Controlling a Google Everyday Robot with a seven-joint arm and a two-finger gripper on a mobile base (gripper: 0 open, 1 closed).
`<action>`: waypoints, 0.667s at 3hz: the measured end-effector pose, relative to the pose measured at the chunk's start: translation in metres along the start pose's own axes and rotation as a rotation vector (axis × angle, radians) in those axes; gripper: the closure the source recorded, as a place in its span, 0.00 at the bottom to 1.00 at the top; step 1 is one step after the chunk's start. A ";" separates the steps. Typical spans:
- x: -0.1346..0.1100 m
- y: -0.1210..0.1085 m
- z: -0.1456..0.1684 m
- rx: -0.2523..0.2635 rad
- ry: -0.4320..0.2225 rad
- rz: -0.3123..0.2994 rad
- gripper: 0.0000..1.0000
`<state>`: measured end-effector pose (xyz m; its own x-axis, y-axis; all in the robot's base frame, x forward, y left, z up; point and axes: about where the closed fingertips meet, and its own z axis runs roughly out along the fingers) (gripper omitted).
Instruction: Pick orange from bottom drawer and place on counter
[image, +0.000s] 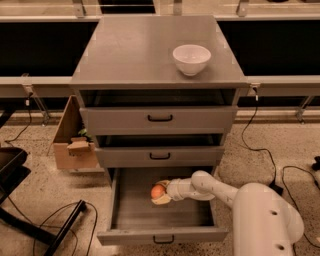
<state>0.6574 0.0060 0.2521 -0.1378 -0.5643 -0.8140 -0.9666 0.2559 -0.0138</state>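
While the white arm (212, 185) reaches in from the lower right, bent at a rounded elbow with its forearm lying nearly level and pointing left, the end effector (161, 193) is raised above the bottom drawer (142, 215), over the middle of its floor. Its two pale tan fingers (163, 183) are clamped on the orange (157, 190), one above the fruit and one beneath it. The orange is small, round and smooth, and it shows between the fingers over the drawer's flat grey floor; it is lifted clear of the floor.

The bottom drawer is pulled well out, a wide shallow metal tray with low walls and a small black handle (163, 241) on its front. The arm's smooth, glossy white casing widens into a bulky rounded body (267, 220) at the lower right corner.

Above the open tray, the middle drawer (160, 156) and the top drawer (159, 119) are each slightly ajar, both grey metal with dark curved handles. The desk (130, 55), the flat matte grey top of the cabinet, carries a white bowl (191, 59) right of its centre, round and smooth.

Left of the cabinet an open brown cardboard box (70, 145) stands on the speckled floor (40, 200). Black cables (260, 145) trail over the floor on both sides.
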 end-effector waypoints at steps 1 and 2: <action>-0.031 0.034 -0.068 -0.054 -0.028 0.083 1.00; -0.059 0.073 -0.132 -0.127 -0.054 0.168 1.00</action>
<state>0.5659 -0.0460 0.3758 -0.2910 -0.4780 -0.8288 -0.9509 0.2402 0.1953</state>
